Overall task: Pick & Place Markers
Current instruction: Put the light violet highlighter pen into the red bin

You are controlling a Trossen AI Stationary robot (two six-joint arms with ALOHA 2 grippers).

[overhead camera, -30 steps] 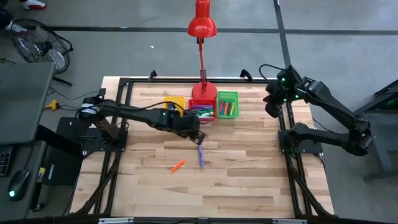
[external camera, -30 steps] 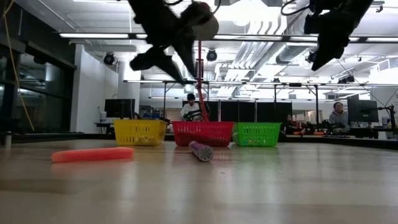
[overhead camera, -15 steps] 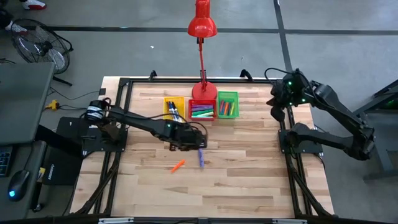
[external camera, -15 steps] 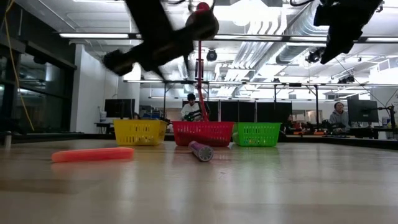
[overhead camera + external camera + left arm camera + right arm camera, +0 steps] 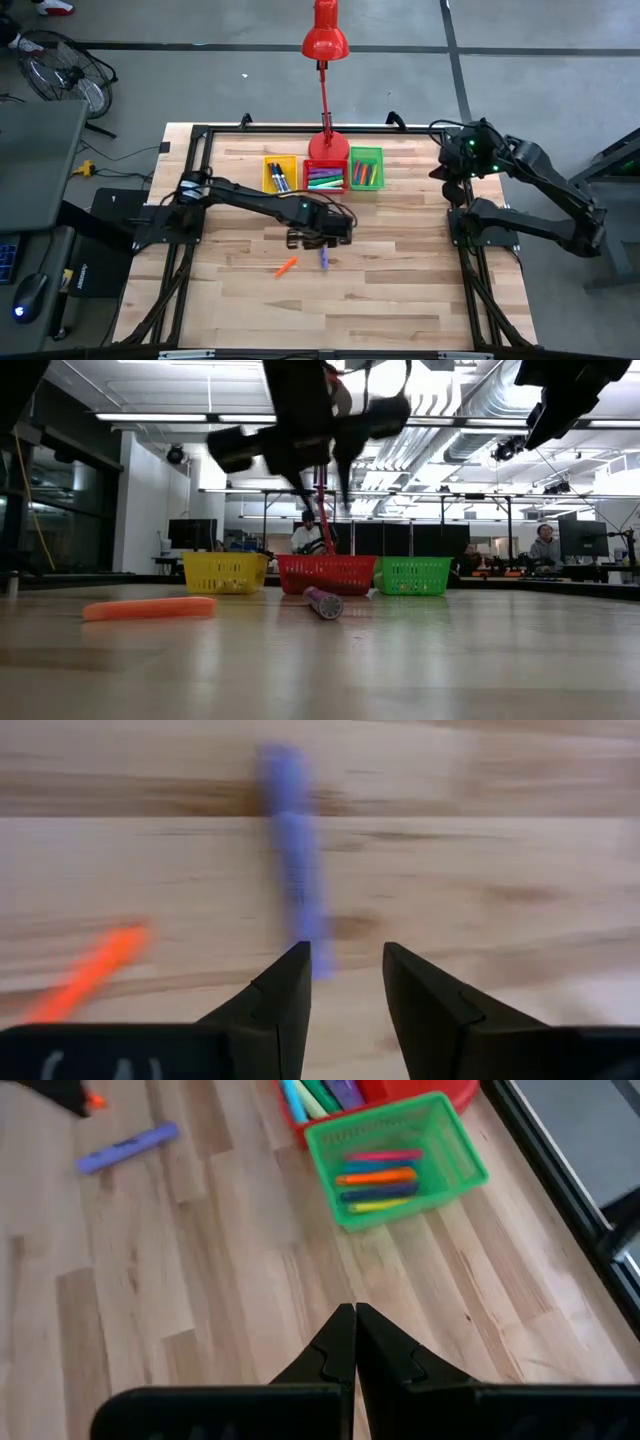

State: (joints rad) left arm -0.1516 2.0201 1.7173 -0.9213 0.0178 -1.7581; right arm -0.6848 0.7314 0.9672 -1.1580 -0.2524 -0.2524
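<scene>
A purple marker (image 5: 323,258) and an orange marker (image 5: 286,266) lie flat on the wooden table, the orange one to the purple one's left. Further markers lie in the yellow bin (image 5: 279,175), red bin (image 5: 324,178) and green bin (image 5: 366,168) near the far edge. My left gripper (image 5: 320,240) hovers open above the purple marker (image 5: 295,860), fingers pointing down, touching nothing; the orange marker (image 5: 85,970) shows beside it. My right gripper (image 5: 462,165) is shut and raised near the table's far right corner, away from the markers.
A red desk lamp stands with its base (image 5: 327,150) just behind the red bin; its pole rises over the bins. Black frame rails (image 5: 200,200) run along the table's sides. Bare wood lies around the two loose markers. People sit at desks in the room beyond the table.
My left gripper has moved from beside the red bin toward the table's near edge and a little right, turning its fingers downward over the purple marker. My right gripper has drifted slightly toward the right edge. The markers have not moved.
</scene>
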